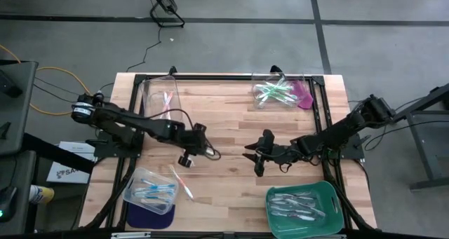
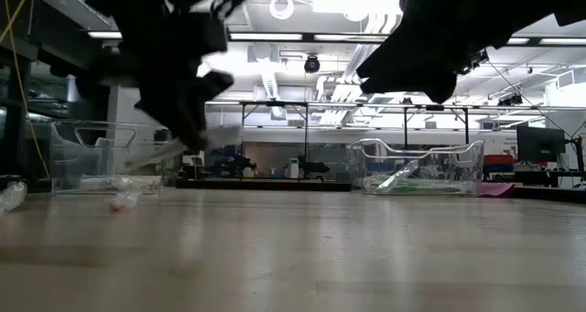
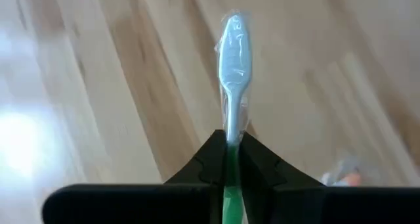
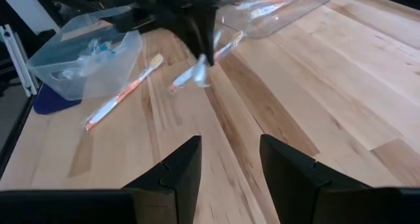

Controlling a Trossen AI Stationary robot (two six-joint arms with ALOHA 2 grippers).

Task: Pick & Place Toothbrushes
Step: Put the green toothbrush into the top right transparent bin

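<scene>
Your left wrist view shows what the high view can't: the left end effector point(image 3: 231, 159) is clamped on a green-handled toothbrush point(image 3: 234, 50), wrapped head sticking out past the fingertips. From above, the left end effector point(image 1: 188, 155) just reads as a dark blob mid-surface. The right end effector point(image 4: 226, 161) hangs partly open and empty, facing the left one. A pink-orange toothbrush point(image 4: 123, 91) lies loose on the surface point(image 1: 231, 120) just beside the blue-brush bin point(image 1: 149, 190). The low view adds a workshop room with ceiling lights.
</scene>
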